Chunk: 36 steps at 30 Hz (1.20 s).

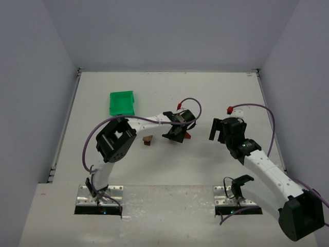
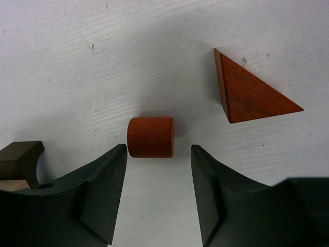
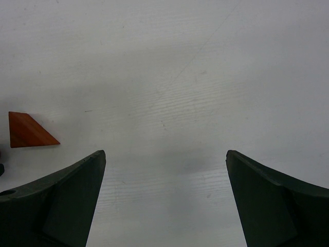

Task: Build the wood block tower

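Jaws, left gripper (image 2: 159, 150): part-spread and gripping nothing. The two dark fingers stand either side of a gap. Whether the left fingertip grazes the piece ahead of it cannot be told.

Jaws, right gripper (image 3: 164, 152): spread wide, with nothing between them and only bare white table (image 3: 169, 77) beneath.

Pieces of the tower, all lying loose on the table:
- cylinder (image 2: 150, 137): reddish-brown and short, lying on its side. It is just beyond the left gripper's tips at 12 o'clock, set slightly toward the left finger.
- wedge (image 2: 252, 92): reddish-brown and triangular, lying flat at 2 o'clock of the cylinder and apart from it. In the right wrist view it sits at 9 o'clock near the frame edge, clear of the fingers.
- dark brown piece (image 2: 19, 157): has one concave side and lies at 8 o'clock of the cylinder, partly hidden behind the left finger.
- tan piece (image 2: 11, 185): lies against the dark brown piece and is mostly hidden; its shape cannot be told.

Top view: the dark and tan pair lies near the left gripper at 9 o'clock. The right gripper stands apart from the left gripper at 3 o'clock.

Other: green bin (image 1: 122, 103), at 10 o'clock of the left gripper, well apart from the pieces.
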Available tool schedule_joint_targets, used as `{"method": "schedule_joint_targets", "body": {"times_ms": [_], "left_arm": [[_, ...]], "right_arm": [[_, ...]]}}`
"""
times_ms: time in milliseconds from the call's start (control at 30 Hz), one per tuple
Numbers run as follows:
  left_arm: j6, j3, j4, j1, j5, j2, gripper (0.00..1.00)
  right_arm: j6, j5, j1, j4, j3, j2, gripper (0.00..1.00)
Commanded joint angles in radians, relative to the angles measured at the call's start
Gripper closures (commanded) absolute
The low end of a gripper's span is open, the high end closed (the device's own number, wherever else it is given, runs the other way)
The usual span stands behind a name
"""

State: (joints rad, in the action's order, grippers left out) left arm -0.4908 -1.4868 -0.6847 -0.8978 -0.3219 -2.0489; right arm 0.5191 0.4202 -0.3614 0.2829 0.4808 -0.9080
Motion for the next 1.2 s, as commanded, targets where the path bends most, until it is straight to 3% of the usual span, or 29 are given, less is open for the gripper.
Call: {"method": "schedule_joint_targets", "body": {"times_ms": [0, 100, 167, 233, 300, 333, 467, 600, 733, 900, 1033, 1167], "left_arm": [[-0.007, -0.040, 0.012, -0.002, -0.022, -0.023, 0.52], [-0.014, -0.040, 0.016, 0.000, -0.031, -0.027, 0.55], [-0.015, -0.037, 0.026, 0.002, -0.023, -0.029, 0.63], [-0.017, -0.033, 0.032, 0.002, -0.018, -0.025, 0.66], [-0.014, -0.020, 0.055, 0.005, -0.013, -0.015, 0.78], [-0.014, -0.015, 0.066, 0.005, -0.013, -0.014, 0.78], [0.024, 0.027, 0.147, 0.015, 0.055, 0.040, 0.98], [0.060, 0.098, 0.234, 0.035, 0.156, 0.113, 1.00], [0.066, 0.207, 0.423, 0.114, 0.509, 0.289, 1.00], [0.027, 0.302, 0.539, 0.219, 0.801, 0.414, 1.00], [0.013, 0.377, 0.577, 0.244, 1.050, 0.494, 1.00], [0.007, 0.458, 0.609, 0.244, 1.134, 0.568, 1.00]], "right_arm": [[-0.008, 0.034, 0.004, -0.020, 0.024, 0.024, 0.01], [-0.008, 0.033, 0.005, -0.019, 0.021, 0.034, 0.01], [-0.006, 0.032, 0.004, -0.016, 0.019, 0.041, 0.01], [-0.005, 0.030, 0.004, -0.016, 0.018, 0.045, 0.01], [-0.007, 0.026, 0.004, -0.016, 0.016, 0.049, 0.01], [-0.007, 0.026, 0.004, -0.016, 0.016, 0.049, 0.01], [-0.009, 0.010, 0.005, -0.016, 0.019, 0.048, 0.01], [-0.028, -0.020, 0.006, -0.026, 0.021, 0.049, 0.01], [-0.170, -0.308, 0.004, -0.134, -0.021, 0.112, 0.01], [-0.338, -0.555, 0.004, -0.264, -0.102, 0.259, 0.01], [-0.512, -0.873, 0.005, -0.438, -0.218, 0.418, 0.01], [-0.623, -1.191, 0.005, -0.517, -0.284, 0.495, 0.01]]}}
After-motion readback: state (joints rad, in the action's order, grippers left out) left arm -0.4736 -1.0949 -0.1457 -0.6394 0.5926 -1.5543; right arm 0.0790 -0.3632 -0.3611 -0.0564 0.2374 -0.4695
